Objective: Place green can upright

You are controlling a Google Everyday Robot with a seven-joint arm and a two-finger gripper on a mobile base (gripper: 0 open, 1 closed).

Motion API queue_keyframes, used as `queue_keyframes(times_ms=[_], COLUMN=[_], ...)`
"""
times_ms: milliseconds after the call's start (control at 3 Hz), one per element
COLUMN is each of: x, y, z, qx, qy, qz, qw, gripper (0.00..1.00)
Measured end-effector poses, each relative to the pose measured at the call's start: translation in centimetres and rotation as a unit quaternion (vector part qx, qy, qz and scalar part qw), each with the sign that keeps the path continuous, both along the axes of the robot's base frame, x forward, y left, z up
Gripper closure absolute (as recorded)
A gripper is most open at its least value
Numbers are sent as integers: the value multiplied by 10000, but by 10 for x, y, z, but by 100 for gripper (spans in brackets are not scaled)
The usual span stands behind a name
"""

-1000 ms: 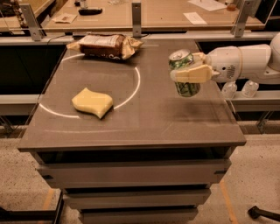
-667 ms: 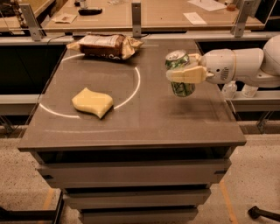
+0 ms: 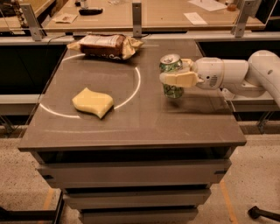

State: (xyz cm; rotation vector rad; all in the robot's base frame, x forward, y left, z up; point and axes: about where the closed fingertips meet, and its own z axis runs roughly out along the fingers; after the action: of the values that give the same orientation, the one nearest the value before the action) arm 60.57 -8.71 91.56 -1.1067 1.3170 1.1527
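Observation:
The green can stands upright at the right side of the grey table, its silver pull-tab top facing up and its base at or just above the surface. My gripper reaches in from the right on a white arm and is shut on the can's middle, one cream finger across its front.
A brown snack bag lies at the table's far edge. A yellow sponge lies left of centre, inside a white arc painted on the table. A wooden counter with papers runs behind. The table's right edge is under my arm.
My gripper has carried the can a little to the left across the table, still upright in its grip. The bag and the sponge have not moved.

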Motion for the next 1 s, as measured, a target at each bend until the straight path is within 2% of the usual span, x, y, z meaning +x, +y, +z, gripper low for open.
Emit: queue_keyframes(times_ms=[333, 667, 1000], x=[2, 3, 1], y=[4, 6, 5], z=[-6, -14, -22], qx=[57, -207, -294], qy=[-68, -80, -84], qz=[34, 1, -4], qw=[10000, 9998, 9995], gripper=[100, 82, 59])
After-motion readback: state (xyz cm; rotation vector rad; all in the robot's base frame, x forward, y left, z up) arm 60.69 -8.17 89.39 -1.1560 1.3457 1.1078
